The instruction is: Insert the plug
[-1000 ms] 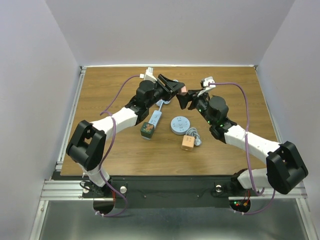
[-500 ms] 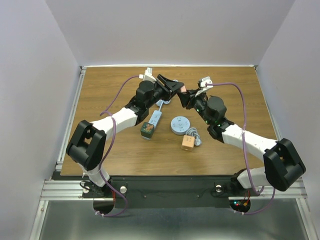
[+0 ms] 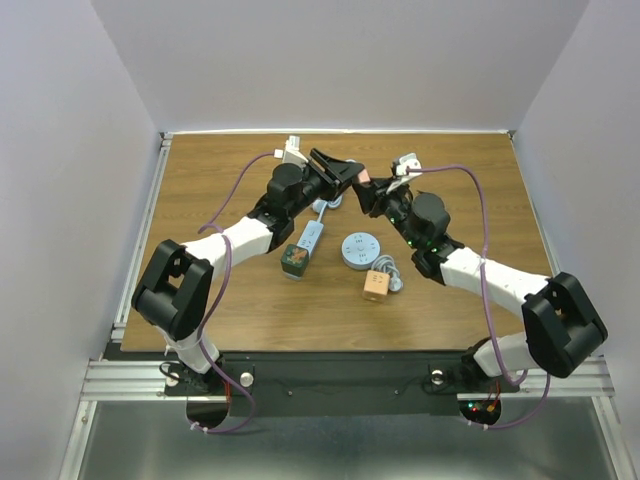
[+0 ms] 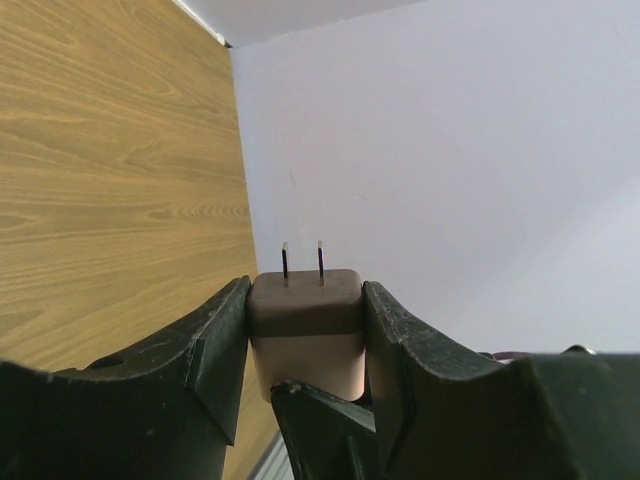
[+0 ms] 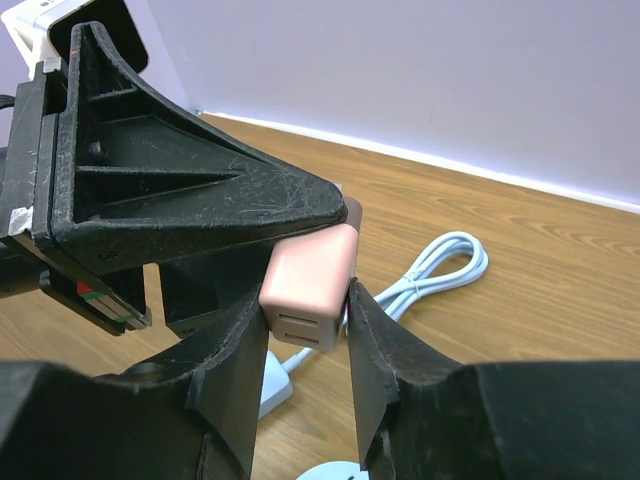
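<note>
A pink cube plug (image 3: pixel 365 178) with two metal prongs hangs in the air above the far middle of the table, held from both sides. My left gripper (image 3: pixel 350 174) is shut on it; in the left wrist view the plug (image 4: pixel 305 320) sits between both fingers with its prongs pointing away from the camera. My right gripper (image 3: pixel 371 193) is shut on the plug's other end; in the right wrist view the plug (image 5: pixel 308 285) shows its slotted face between my fingers, with a left gripper finger (image 5: pixel 190 195) lying across it.
On the table below lie a white power strip (image 3: pixel 312 234) with a green cube (image 3: pixel 295 259) at its near end, a round blue-grey socket hub (image 3: pixel 360 249), an orange cube (image 3: pixel 376 286) and a coiled white cable (image 5: pixel 440 268). White walls surround the table.
My right gripper has moved in toward the left gripper and shut on the plug. Both grippers and the plug have shifted slightly left and away.
</note>
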